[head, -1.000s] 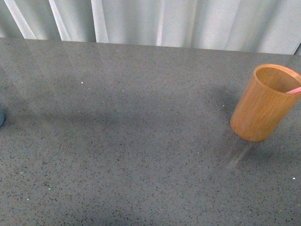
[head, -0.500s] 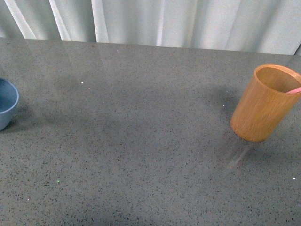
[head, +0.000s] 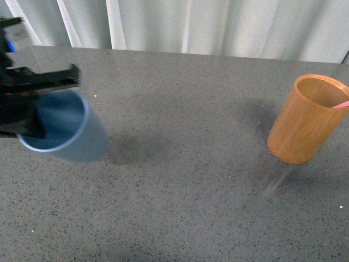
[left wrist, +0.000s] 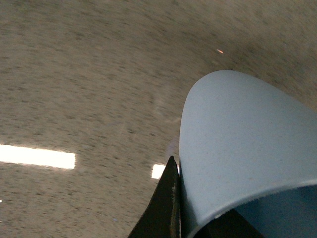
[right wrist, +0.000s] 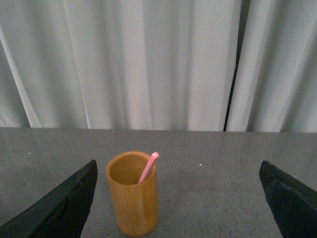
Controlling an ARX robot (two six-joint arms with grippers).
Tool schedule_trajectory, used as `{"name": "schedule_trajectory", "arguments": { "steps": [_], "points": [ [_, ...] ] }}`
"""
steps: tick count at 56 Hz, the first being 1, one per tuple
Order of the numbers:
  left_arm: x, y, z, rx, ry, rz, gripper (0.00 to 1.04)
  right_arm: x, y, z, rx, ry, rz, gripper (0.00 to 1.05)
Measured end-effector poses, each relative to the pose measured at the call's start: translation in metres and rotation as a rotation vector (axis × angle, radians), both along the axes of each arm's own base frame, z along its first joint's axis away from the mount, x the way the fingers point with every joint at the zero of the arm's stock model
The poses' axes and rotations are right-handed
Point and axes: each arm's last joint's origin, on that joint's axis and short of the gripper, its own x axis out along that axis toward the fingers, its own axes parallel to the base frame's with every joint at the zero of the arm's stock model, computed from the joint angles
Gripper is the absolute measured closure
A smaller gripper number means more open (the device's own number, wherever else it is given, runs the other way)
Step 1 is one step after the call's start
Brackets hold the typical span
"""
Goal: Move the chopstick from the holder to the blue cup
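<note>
Left gripper (head: 38, 101), black, at the left of the speckled grey stone table (head: 185, 164), is clamped on the rim of the plain blue plastic cup (head: 73, 136), with one finger (head: 54, 79) across the outside and the other inside the mouth. Cup is tilted, mouth facing the front camera, outline blurred; contact with the table cannot be determined. Left wrist view: pale blue cup wall (left wrist: 237, 148) fills the lower right of the frame, with a dark finger (left wrist: 163, 208) against it. Right gripper (right wrist: 176, 208) has its fingers spread wide apart, nothing between them, and is facing the round bamboo-coloured wooden holder (right wrist: 133, 196) from well back. Holder (head: 305, 120) stands upright at the right of the table, well apart from the cup. Pink chopstick (right wrist: 148, 168) sits inside the holder, leaning on the rim, tip just above it (head: 341, 105). White pleated curtain (head: 218, 27) hangs behind the table.
</note>
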Motion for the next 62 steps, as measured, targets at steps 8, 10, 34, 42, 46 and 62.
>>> {"name": "schedule_trajectory", "arguments": {
  "steps": [8,10,34,42,46,62],
  "points": [
    [0.001,-0.043,0.004,-0.017,-0.006,-0.083,1.01,0.0,0.0,0.0,0.0,0.0,0.0,0.1],
    [0.004,-0.053,0.005,-0.017,-0.008,-0.092,1.01,0.0,0.0,0.0,0.0,0.0,0.0,0.1],
    [0.043,-0.11,-0.029,0.068,0.059,-0.083,1.01,0.0,0.0,0.0,0.0,0.0,0.0,0.1],
    [0.043,-0.119,-0.028,0.047,0.054,-0.096,0.89,0.0,0.0,0.0,0.0,0.0,0.0,0.1],
    [0.044,-0.12,-0.027,0.035,0.047,-0.098,0.8,0.0,0.0,0.0,0.0,0.0,0.0,0.1],
    [0.037,-0.087,0.022,-0.082,-0.111,-0.066,0.25,0.0,0.0,0.0,0.0,0.0,0.0,0.1]
  ]
}}
